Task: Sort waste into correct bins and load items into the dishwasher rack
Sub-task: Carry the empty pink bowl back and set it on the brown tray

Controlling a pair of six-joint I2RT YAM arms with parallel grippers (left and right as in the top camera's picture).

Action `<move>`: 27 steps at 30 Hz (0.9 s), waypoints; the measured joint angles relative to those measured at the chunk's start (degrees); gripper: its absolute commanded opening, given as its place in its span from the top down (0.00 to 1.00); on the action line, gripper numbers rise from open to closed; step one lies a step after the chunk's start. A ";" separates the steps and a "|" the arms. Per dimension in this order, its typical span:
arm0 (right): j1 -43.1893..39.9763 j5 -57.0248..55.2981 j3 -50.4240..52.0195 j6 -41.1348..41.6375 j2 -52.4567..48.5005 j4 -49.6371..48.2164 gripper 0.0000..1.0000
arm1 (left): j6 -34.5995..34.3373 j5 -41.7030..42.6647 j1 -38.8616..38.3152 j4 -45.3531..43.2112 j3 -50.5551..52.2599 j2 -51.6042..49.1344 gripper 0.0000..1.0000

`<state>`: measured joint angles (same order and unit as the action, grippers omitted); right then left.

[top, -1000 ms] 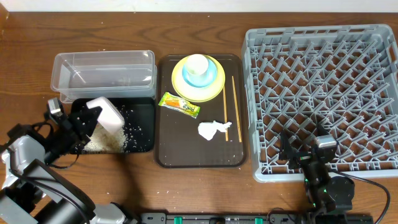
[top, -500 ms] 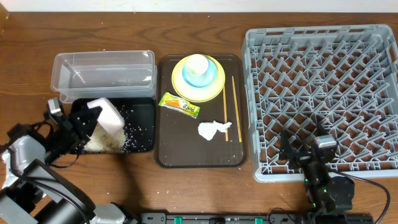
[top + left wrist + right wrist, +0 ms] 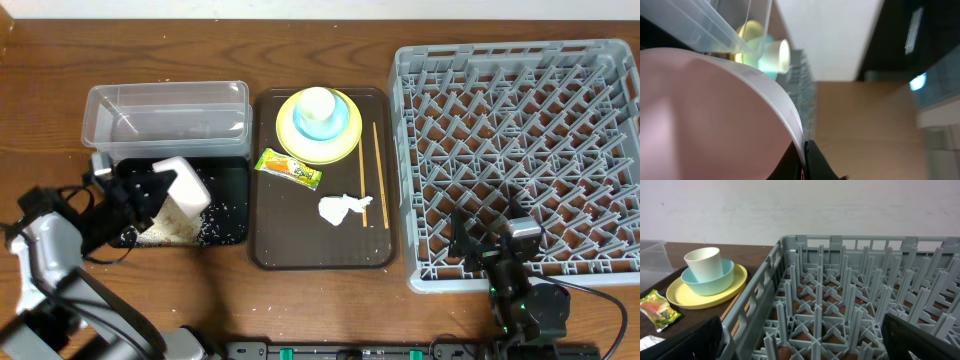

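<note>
Over the black tray [image 3: 228,172], at 9 o'clock on the table [image 3: 330,300], the left end effector [image 3: 157,191] is clamped on the rim of the tilted white-pinkish bowl [image 3: 186,189], with rice scraps [image 3: 172,229] in the tray. At 4 o'clock, the right end effector [image 3: 488,238] is wide open and empty at the near edge of the dishwasher rack [image 3: 520,130].

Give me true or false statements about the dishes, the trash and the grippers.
1. The left gripper holds the pinkish bowl over the black tray. True.
2. The cup is in the rack. False: the rack is empty; the cup sits in the blue bowl.
3. Rice lies in the black tray. True.
4. The wrapper is in the black tray. False: it lies on the brown tray.
5. The right gripper is shut on the chopsticks. False: it is open; the chopsticks lie on the brown tray.
</note>
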<state>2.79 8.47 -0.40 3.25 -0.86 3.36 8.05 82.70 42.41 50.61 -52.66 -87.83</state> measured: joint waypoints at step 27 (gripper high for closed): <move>0.00 -0.07 0.00 0.00 0.00 -0.02 0.01 | -30.16 -66.71 -72.17 -6.88 -2.54 15.37 0.94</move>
<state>2.79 8.40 -0.40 3.25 -0.86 3.33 -22.11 15.99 -29.76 43.72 -55.20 -72.47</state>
